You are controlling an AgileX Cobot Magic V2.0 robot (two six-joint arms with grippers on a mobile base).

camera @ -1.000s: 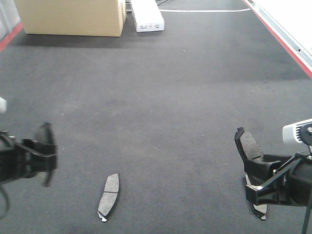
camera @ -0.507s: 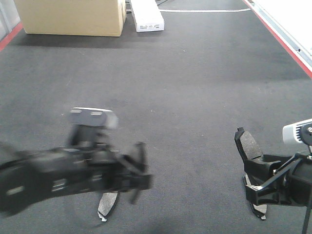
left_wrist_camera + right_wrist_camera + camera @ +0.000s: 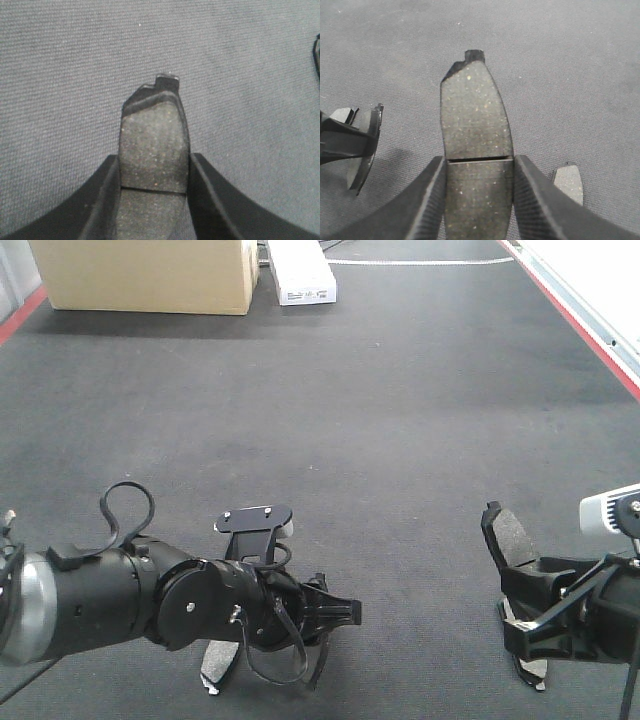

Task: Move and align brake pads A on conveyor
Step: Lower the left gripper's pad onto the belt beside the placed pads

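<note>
Front view: the left gripper reaches across the conveyor, its fingers turned edge-on, so their grip cannot be judged here; one loose pad lies on the belt just beneath that arm. The right gripper holds its pad upright, well apart to the loose pad's right.

Left wrist view: the fingers are clamped on a pad, long axis pointing straight ahead.

Right wrist view: fingers pinch their pad likewise; another pad lies just beside it.
</note>
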